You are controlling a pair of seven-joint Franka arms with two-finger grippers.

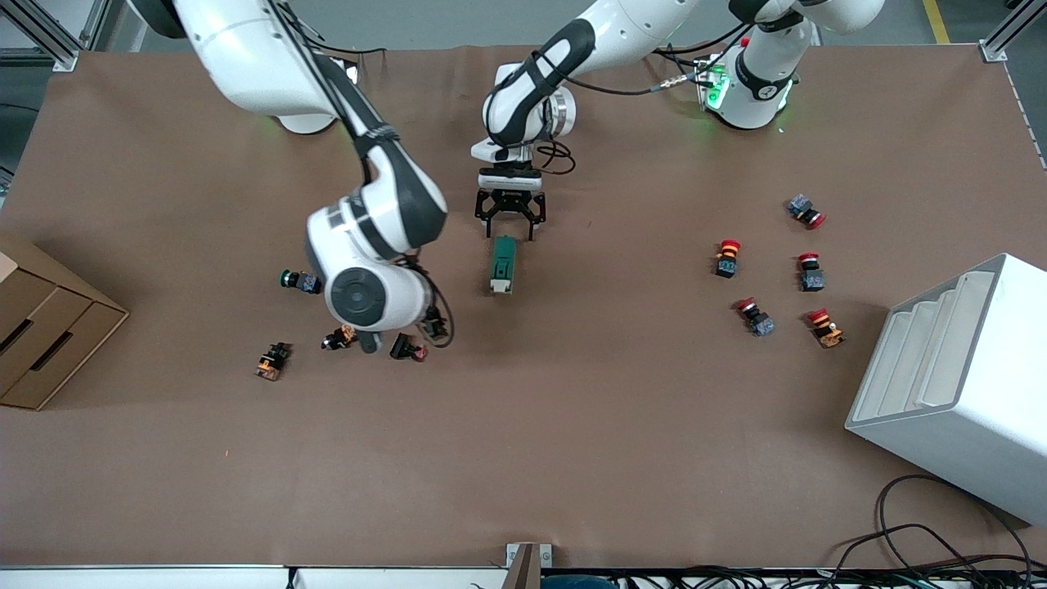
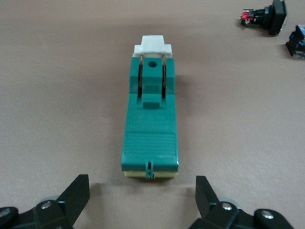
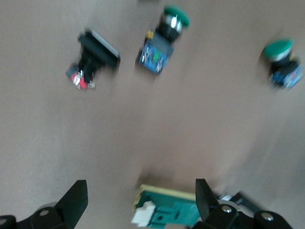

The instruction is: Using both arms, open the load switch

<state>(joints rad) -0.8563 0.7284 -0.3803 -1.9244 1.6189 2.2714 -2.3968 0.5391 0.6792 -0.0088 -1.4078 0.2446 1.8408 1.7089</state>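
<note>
A dark-green load switch [image 1: 502, 264] is lying flat on the brown tabletop [image 1: 572, 425], near its middle, with its white lever [image 1: 496, 285] at the end nearer the front camera.

The left gripper [image 1: 510, 231] is hanging low just above the tabletop at the end of the load switch farther from the front camera. Its fingers [image 2: 71, 195] are standing wide open, one on each side of that end, and are gripping nothing. In the left wrist view the load switch [image 2: 150, 129] is stretching straight away from the gripper, with the white lever [image 2: 152, 46] at its other end.

The right gripper is mostly hidden under its own white wrist [image 1: 372, 290] in the front view, toward the right arm's end of the tabletop from the load switch. In the right wrist view its fingers [image 3: 74, 200] are spread wide and empty, over bare tabletop beside the lever end of the load switch [image 3: 167, 210].

Green-capped push buttons [image 3: 164, 38] and a black one [image 1: 407, 348] are lying near the right gripper. Red-capped push buttons [image 1: 726, 258] are scattered well apart from the load switch, toward the left arm's end.
</note>
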